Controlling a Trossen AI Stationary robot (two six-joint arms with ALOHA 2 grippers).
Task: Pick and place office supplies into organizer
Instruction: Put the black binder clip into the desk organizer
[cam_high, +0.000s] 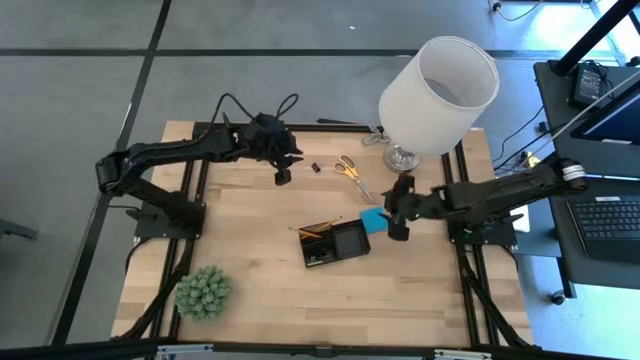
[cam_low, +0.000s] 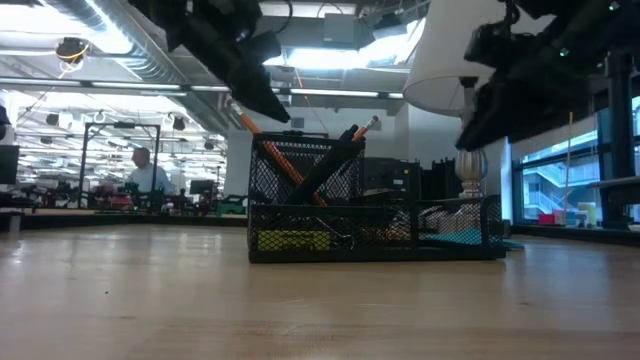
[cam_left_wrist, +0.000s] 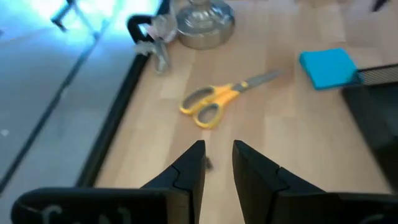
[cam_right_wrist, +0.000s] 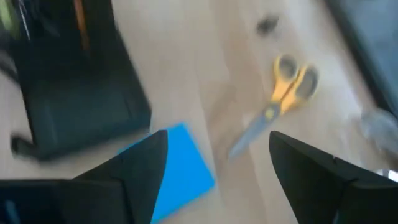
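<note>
My left gripper (cam_high: 283, 178) (cam_left_wrist: 217, 155) hangs over the far left of the table, open by a narrow gap with nothing in it. A tiny black clip (cam_left_wrist: 209, 163) (cam_high: 315, 167) lies on the wood just beyond its fingertips. Farther on, the yellow-handled scissors (cam_high: 352, 172) (cam_left_wrist: 214, 102) lie flat. My right gripper (cam_high: 397, 230) (cam_right_wrist: 217, 146) is wide open above the blue pad (cam_high: 374, 220) (cam_right_wrist: 180, 168) and touches nothing. The pad lies flat beside the black mesh organizer (cam_high: 335, 243) (cam_low: 370, 215). Orange pencils (cam_low: 285, 160) and black pens stand in the organizer's tall cup.
A big white lamp (cam_high: 435, 95) stands at the far right, its metal base (cam_left_wrist: 202, 22) close behind the scissors. A green spiky plant ball (cam_high: 204, 292) sits at the near left corner. Bare wood lies in front of the organizer.
</note>
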